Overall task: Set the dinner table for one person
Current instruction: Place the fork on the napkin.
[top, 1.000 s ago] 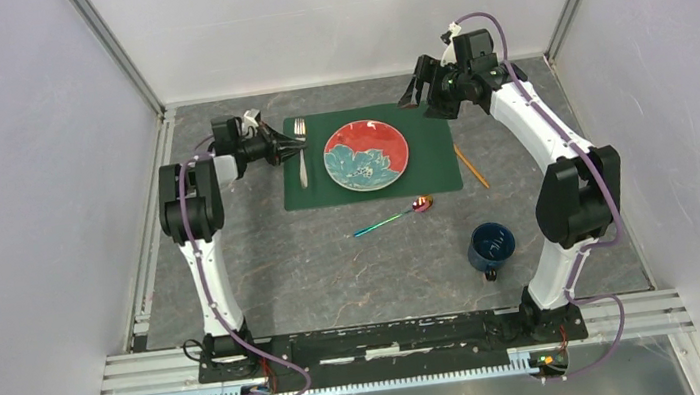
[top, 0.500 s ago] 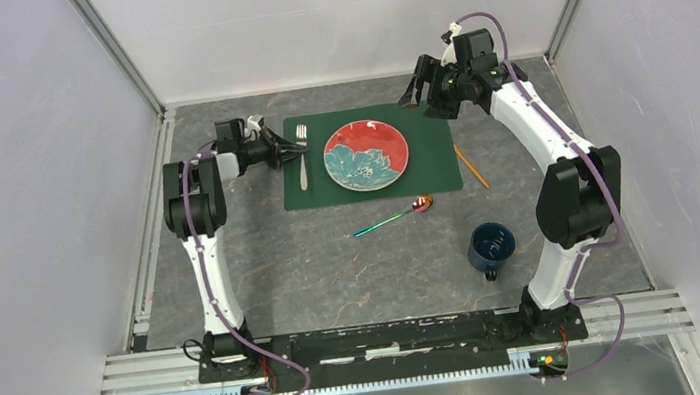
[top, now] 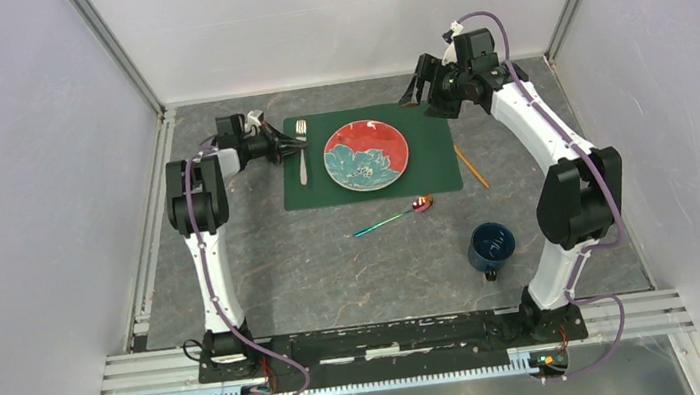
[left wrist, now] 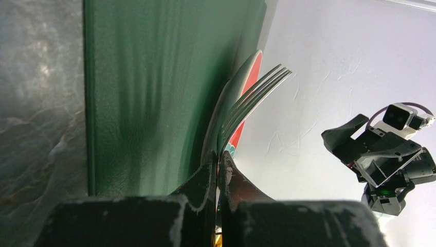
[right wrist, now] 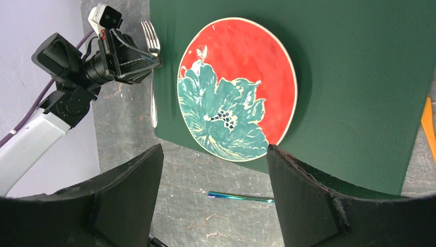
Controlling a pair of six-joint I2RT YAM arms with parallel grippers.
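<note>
Dinner table [top: 335, 270]: dark grey stone-look top, lying under both grippers and carrying everything else but the fork.

L arm [top: 206, 245] reaches in from the table's left side. L gripper [top: 295, 144] is low, at the placemat's left edge, and its fingers [left wrist: 203, 177] are pressed together w/ no gap. R arm [top: 566, 181] reaches to the far side. R gripper [top: 416, 89] hangs raised over the placemat's far right corner, jaws wide apart, nothing btw them.

Placemat [top: 431, 152]: dark green rectangle spanning the stretch btw the two grippers.

Plate [top: 367, 154]: red w/ a teal flower, flat on the placemat. It lies right of the L gripper's tips, beyond the fork. In the R wrist view it shows beyond the tips of the spread fingers.

Mug [top: 491, 246]: dark blue, upright on bare table, well apart from both grippers, on the R arm's side and nearer the bases.

Spoon [top: 394, 218]: iridescent, on bare table just off the placemat's near edge, closer to the bases than either gripper.

Fork [top: 301, 153]: silver, held up above the placemat's left edge, tines pointing away from the bases. L gripper's tips meet its neck. They pinch it.

Orange stick [top: 470, 166]: thin, just beside the placemat's right edge, on the base side of the R gripper.
</note>
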